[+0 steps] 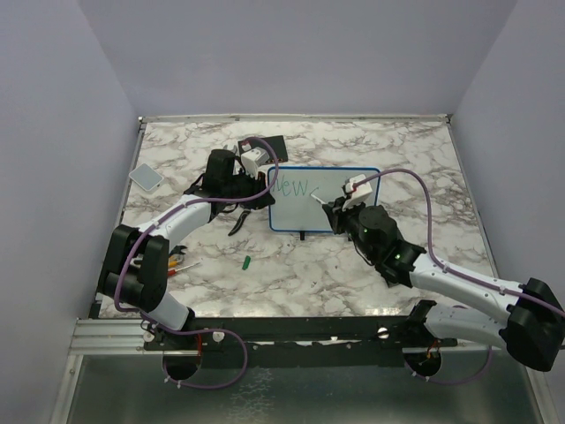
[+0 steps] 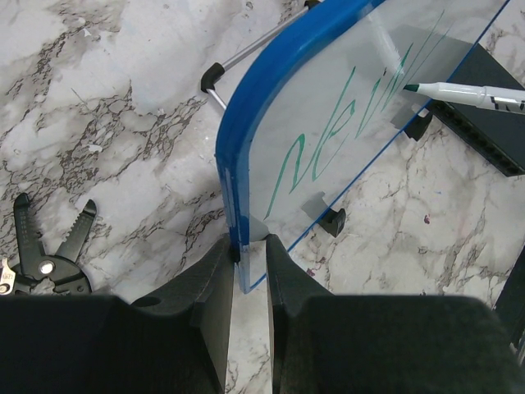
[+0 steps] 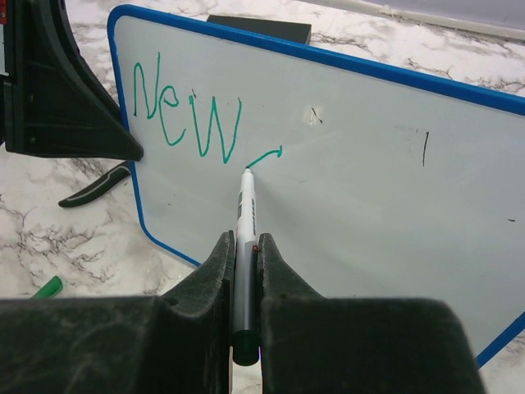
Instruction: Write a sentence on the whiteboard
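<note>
The whiteboard [image 1: 331, 201] with a blue rim stands tilted on the marble table. Green text [image 3: 187, 115] on it reads "New", with a short curved stroke begun after it. My left gripper [image 2: 248, 258] is shut on the board's left edge [image 2: 234, 180] and holds it. My right gripper [image 3: 244, 254] is shut on a white green-tipped marker [image 3: 244, 215]; its tip touches the board just below the new stroke. The marker also shows in the left wrist view [image 2: 472, 94], and the text shows faintly in the top view [image 1: 294, 187].
A black box [image 1: 265, 146] lies behind the board. Black pliers [image 2: 45, 254] lie left of the board. A green cap [image 1: 248, 261] and small tools [image 1: 181, 262] lie at the front left. A grey pad [image 1: 146, 177] sits far left.
</note>
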You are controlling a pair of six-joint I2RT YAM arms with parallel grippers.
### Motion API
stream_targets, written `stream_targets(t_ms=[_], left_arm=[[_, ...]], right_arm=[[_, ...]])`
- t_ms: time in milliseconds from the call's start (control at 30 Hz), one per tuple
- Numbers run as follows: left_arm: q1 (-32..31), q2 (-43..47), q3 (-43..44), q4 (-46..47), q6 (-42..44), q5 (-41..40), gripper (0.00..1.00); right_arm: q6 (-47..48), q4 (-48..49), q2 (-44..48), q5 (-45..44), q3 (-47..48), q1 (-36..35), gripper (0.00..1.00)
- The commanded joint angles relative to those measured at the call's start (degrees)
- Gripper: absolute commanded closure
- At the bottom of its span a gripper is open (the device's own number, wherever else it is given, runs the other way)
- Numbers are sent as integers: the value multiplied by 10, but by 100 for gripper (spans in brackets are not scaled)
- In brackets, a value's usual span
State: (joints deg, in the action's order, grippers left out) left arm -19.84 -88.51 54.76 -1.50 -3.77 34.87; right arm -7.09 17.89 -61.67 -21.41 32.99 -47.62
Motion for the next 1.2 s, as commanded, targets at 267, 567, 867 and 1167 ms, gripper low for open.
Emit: stream_targets(t_ms=[267, 567, 867, 1167], left_arm=[[-3, 9, 10, -8, 5, 5, 79], [-3, 9, 10, -8, 5, 5, 79], [-3, 9, 10, -8, 6, 6, 79], [-3, 8, 10, -8, 5, 6, 79]], right_arm=[[-37, -53, 19, -90, -6, 2, 99], [-6, -38, 49, -31, -15, 2, 99], [10, -14, 104, -21, -13, 2, 99], [53, 56, 84, -76, 1, 2, 99]])
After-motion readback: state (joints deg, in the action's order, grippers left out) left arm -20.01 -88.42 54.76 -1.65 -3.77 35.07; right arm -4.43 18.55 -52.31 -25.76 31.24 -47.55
